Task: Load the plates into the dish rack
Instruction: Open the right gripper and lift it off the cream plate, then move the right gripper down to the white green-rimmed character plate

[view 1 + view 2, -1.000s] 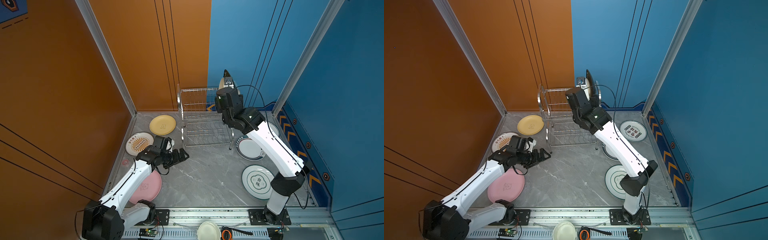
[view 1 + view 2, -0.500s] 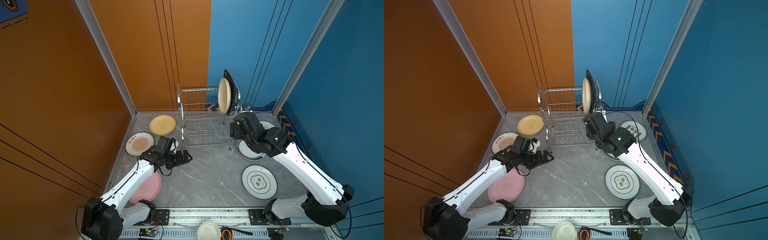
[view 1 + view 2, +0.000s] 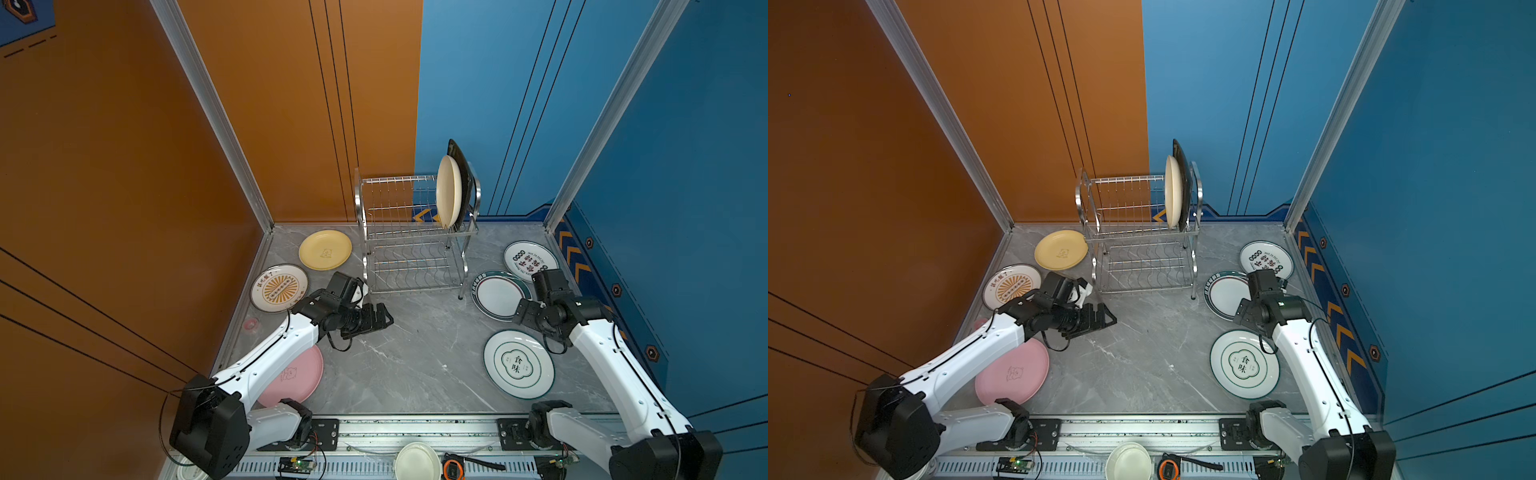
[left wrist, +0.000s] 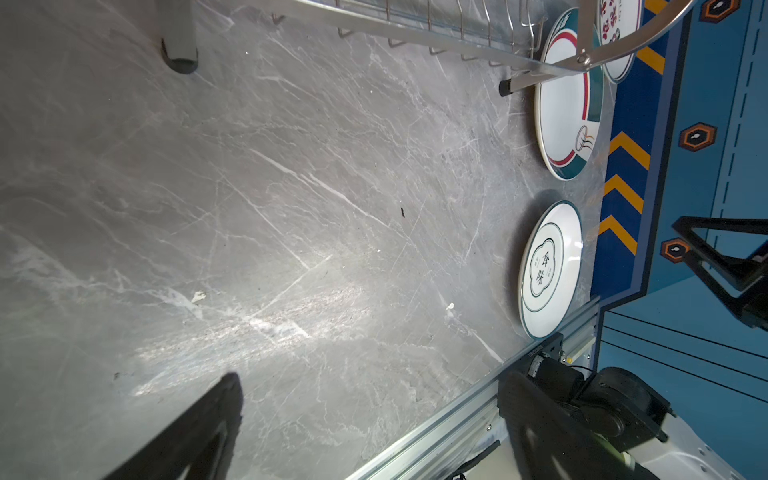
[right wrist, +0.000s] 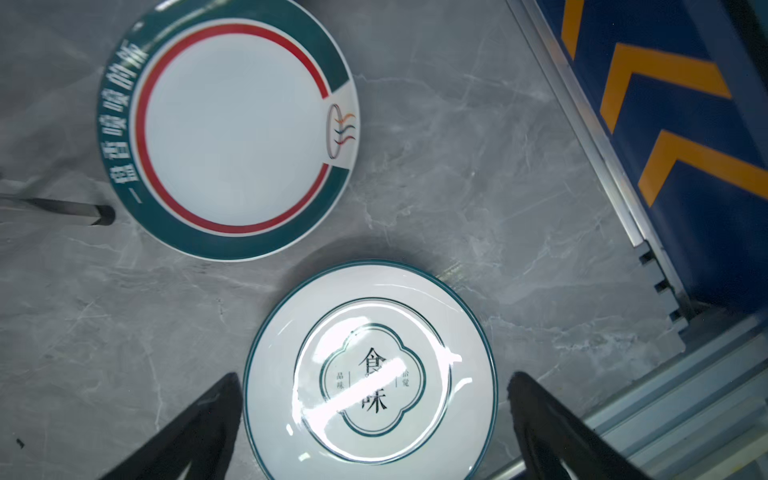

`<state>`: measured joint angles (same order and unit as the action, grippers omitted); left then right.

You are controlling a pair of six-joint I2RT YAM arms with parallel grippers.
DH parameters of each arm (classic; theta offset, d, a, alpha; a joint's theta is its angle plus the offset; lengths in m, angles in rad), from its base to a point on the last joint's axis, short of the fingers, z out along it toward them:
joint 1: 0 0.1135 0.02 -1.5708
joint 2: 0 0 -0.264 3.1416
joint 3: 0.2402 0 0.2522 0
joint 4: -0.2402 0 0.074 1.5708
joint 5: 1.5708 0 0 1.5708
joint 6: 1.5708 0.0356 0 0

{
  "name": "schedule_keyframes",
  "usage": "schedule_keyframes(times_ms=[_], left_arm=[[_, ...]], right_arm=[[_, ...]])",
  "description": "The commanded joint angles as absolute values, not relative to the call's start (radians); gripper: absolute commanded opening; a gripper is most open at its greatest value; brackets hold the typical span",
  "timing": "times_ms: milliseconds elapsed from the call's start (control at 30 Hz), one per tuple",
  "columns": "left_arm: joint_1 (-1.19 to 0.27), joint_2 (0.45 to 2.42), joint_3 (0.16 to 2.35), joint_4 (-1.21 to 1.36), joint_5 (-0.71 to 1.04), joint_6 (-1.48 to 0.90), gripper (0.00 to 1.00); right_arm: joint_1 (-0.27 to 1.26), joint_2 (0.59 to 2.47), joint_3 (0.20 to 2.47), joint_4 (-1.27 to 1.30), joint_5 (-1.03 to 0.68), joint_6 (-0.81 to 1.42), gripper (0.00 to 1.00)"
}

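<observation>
A grey marble-patterned tabletop (image 3: pixel 415 365) was seen in both top views, and a two-tier shiny steel wire dish rack (image 3: pixel 399 179) was stood on its legs at the far middle. Two plates were held upright at the right end of the rack's upper tier: a black square plate (image 3: pixel 461 160) in the outermost slot and a round cream plate (image 3: pixel 448 191) just beside it on the left. Six more plates were laid flat on the tabletop. On the left, a round yellow plate (image 3: pixel 325 249) was placed far, just beside the rack; a white plate with an orange sunburst (image 3: pixel 279 287) was set nearer, and a round pink plate (image 3: pixel 297 376) nearest, partly covered by the white left arm (image 3: pixel 270 353). On the right, a white plate with dark characters (image 3: pixel 528 259) was laid far by the wall, a white plate with a broad green band and red ring (image 3: pixel 498 294) beside the rack's near right leg, and a white plate with a thin green ring (image 3: pixel 518 364) nearest. The black left gripper (image 3: pixel 384 318) was held over bare tabletop, near of the rack's near left leg, spread wide with nothing between its fingers. The black right gripper (image 5: pixel 374 376) was held above the gap between the green-banded and thin-ringed plates, its fingers (image 5: pixel 199 436) parted fully and nothing gripped. A small white bowl (image 3: pixel 417 461) was set beyond the tabletop's near edge.
</observation>
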<state>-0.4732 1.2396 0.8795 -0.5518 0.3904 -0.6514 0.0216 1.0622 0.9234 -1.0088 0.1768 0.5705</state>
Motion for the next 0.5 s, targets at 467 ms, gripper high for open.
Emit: schedule_keyframes(times_ms=[467], left_arm=[[-0.514,1.319,0.918,-0.493,0.429,-0.639,0.98]], right_arm=[[-0.466,1.108,0.66,-0.722,-0.191,0.551,1.0]])
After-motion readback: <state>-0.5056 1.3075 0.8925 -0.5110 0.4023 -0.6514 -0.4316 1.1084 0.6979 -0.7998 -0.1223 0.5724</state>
